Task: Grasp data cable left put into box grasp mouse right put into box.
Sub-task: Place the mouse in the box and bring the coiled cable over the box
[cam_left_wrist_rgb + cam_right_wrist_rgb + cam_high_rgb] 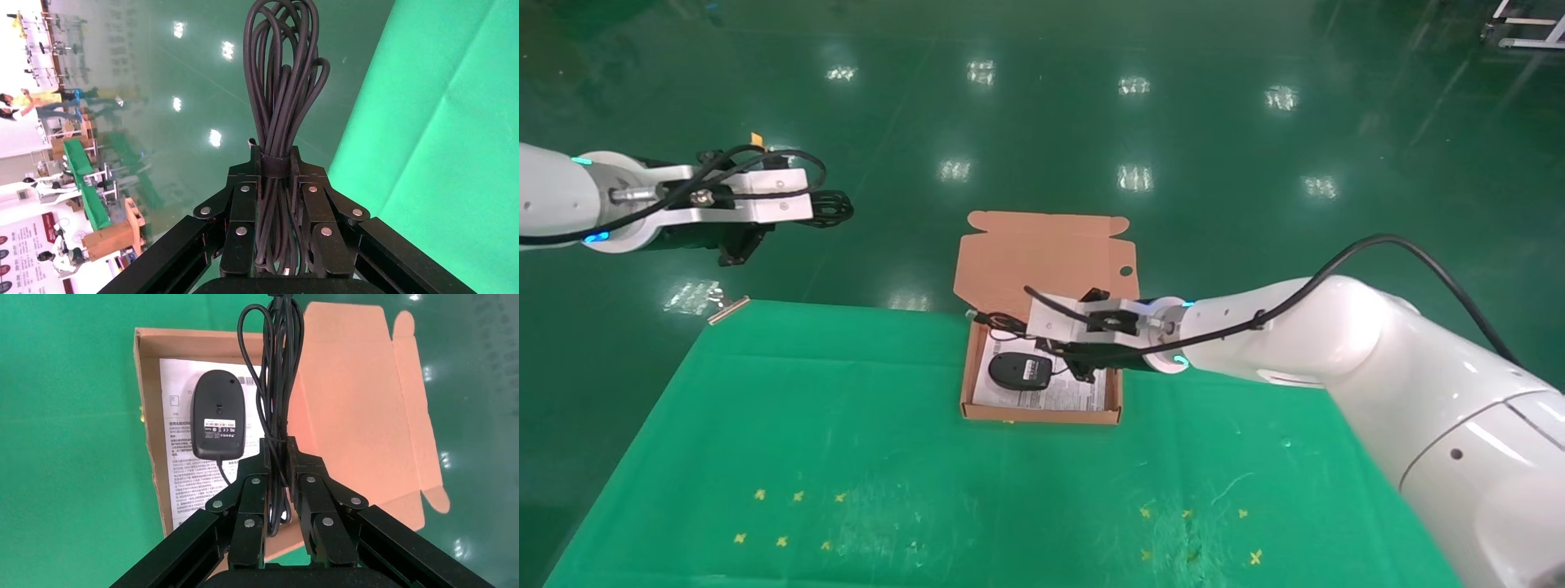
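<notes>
On green-cloth table [846,457], box [1042,412]; glossy green floor [1173,122] w/ light reflections.

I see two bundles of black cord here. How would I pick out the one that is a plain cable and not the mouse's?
Start at the green table and look beyond its far left corner, where the left gripper hangs above the floor. The data cable is the looped black bundle pinched there. Unlike the cord held above the box, it leads to no mouse.

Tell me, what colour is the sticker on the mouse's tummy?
White, with tiny dark print, on the small black oval mouse lying upside down in the box; the right wrist view shows it best.
</notes>
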{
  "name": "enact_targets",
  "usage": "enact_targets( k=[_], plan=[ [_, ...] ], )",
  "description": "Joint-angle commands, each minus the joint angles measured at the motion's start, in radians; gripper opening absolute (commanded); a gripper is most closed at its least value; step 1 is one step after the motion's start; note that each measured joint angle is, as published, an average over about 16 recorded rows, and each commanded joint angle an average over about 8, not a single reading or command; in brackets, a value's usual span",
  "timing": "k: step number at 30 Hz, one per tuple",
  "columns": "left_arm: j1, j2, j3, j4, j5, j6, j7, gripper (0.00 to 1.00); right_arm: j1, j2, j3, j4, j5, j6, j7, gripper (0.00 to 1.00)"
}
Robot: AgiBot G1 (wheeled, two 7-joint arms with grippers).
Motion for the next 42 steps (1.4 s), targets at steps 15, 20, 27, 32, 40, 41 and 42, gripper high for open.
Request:
enact_targets(
  k=[15, 20, 27, 32, 40, 41, 42],
  plan=[
    [0.0, 0.0, 0.0, -0.001, 0.001, 0.001, 0.0, 0.0, 0.005, 0.004, -0.163, 0.052, 0.059, 0.065, 0.0, 1.0],
    [0.008, 0.009, 0.002, 0.002, -0.006, -0.007, 0.004, 0.0, 0.001, 0.027, -0.163, 0.079, 0.067, 0.065, 0.007, 1.0],
    [0.045, 0.067, 0.012, 0.061, -0.05, -0.08, 0.052, 0.0, 0.003, 0.08, -0.154, 0.137, 0.086, 0.061, 0.031, 1.0],
    [0.091, 0.143, 0.02, 0.163, -0.115, -0.194, 0.141, 0.0, 0.018, 0.176, -0.126, 0.198, 0.107, 0.068, 0.048, 1.0],
    [0.161, 0.336, 0.036, 0.441, -0.248, -0.441, 0.37, 0.0, 0.037, 0.375, -0.095, 0.325, 0.113, 0.061, 0.103, 1.0],
    [0.167, 0.36, 0.039, 0.474, -0.268, -0.467, 0.403, 0.0, 0.038, 0.399, -0.094, 0.345, 0.111, 0.059, 0.114, 1.0],
    [0.173, 0.379, 0.043, 0.502, -0.29, -0.492, 0.437, 0.0, 0.038, 0.423, -0.092, 0.366, 0.11, 0.055, 0.126, 1.0]
  ],
)
